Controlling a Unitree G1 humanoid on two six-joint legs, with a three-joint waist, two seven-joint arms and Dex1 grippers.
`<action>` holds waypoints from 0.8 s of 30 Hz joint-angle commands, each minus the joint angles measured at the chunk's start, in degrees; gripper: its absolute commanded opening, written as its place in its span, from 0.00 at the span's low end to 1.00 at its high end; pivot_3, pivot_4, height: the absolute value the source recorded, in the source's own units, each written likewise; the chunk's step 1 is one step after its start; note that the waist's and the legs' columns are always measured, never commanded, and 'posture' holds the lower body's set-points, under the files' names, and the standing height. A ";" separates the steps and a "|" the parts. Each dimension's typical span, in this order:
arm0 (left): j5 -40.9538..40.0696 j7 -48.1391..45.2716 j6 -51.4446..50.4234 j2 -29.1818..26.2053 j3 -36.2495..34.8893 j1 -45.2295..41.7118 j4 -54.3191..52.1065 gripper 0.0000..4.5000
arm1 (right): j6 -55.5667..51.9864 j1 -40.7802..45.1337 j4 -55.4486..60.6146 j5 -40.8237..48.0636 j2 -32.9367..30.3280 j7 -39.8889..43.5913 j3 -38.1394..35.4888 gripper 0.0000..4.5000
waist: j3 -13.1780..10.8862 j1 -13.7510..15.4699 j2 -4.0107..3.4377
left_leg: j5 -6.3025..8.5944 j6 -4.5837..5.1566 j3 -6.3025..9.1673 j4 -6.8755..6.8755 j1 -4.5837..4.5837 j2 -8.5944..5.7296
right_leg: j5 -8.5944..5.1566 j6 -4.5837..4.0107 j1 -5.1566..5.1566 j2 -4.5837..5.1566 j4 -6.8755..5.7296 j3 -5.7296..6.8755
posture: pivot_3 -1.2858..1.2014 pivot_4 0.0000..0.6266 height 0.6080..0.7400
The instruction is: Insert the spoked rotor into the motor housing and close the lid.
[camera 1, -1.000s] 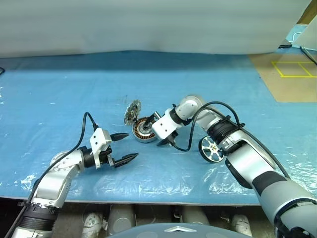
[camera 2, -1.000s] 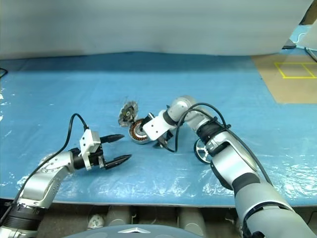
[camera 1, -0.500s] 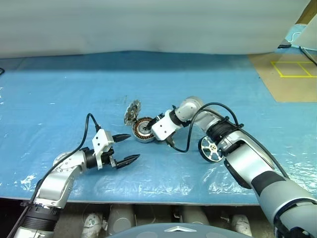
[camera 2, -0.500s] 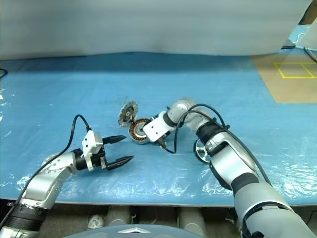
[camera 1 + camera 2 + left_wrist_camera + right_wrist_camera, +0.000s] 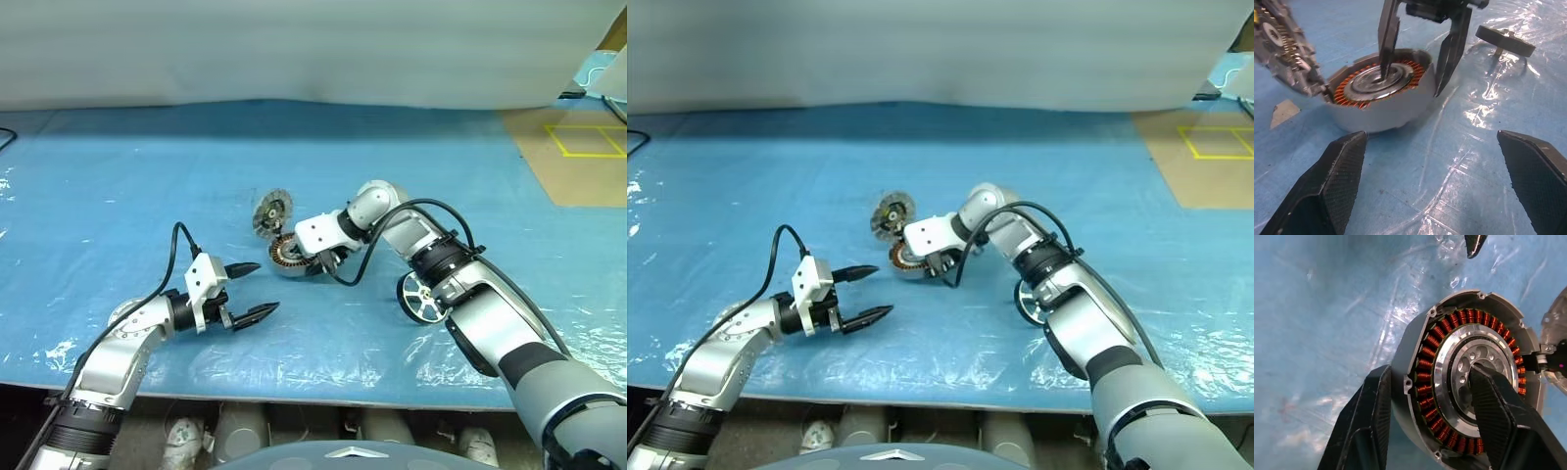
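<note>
The motor housing [image 5: 286,257] sits mid-table on the blue sheet, its copper windings [image 5: 1430,357] ringing a silver centre. My right gripper [image 5: 312,262] is shut on the housing's wall, one finger [image 5: 1493,406] in the centre and the other outside the rim. The toothed lid [image 5: 271,211] stands tilted at the housing's far edge, touching it. Beside my right forearm the spoked rotor [image 5: 416,297] stands on its shaft, dark rim and silver spokes showing. My left gripper [image 5: 265,287] hangs open just short of the housing, holding nothing.
A wrinkled blue plastic sheet [image 5: 118,196] covers the table, whose front edge [image 5: 294,392] runs just below the arms. A brown floor patch with yellow tape [image 5: 578,147] lies at the back right. A small paper scrap [image 5: 1283,110] lies near the housing.
My right gripper has closed from open onto the housing's wall, and its wrist has rolled. The lid now sits slightly farther back. The left arm has stayed put.
</note>
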State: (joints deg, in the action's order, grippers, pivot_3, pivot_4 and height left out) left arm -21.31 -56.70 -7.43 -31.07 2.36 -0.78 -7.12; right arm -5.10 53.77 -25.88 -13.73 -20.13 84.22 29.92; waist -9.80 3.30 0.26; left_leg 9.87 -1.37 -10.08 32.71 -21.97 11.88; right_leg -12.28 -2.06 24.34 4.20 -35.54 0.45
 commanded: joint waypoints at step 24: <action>0.36 -0.88 1.66 0.79 1.89 0.19 0.17 1.00 | -45.84 -6.98 22.50 -1.15 -2.18 -6.69 9.67 0.44 | 0.19 -0.85 0.21 | 0.01 -0.04 0.06 -0.48 1.13 -0.05 | -0.29 0.49 -0.38 -0.03 -0.07 -0.46 | 0.52 0.24 1.00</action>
State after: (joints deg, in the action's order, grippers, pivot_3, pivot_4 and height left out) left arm -21.11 -57.50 -6.85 -30.24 4.66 -0.83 -6.07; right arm -49.63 48.62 -0.26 -15.04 -22.78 78.37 35.35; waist -9.61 2.45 0.47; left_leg 9.87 -1.41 -10.02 32.23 -20.80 11.83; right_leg -12.56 -1.57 23.94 4.17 -35.62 -0.03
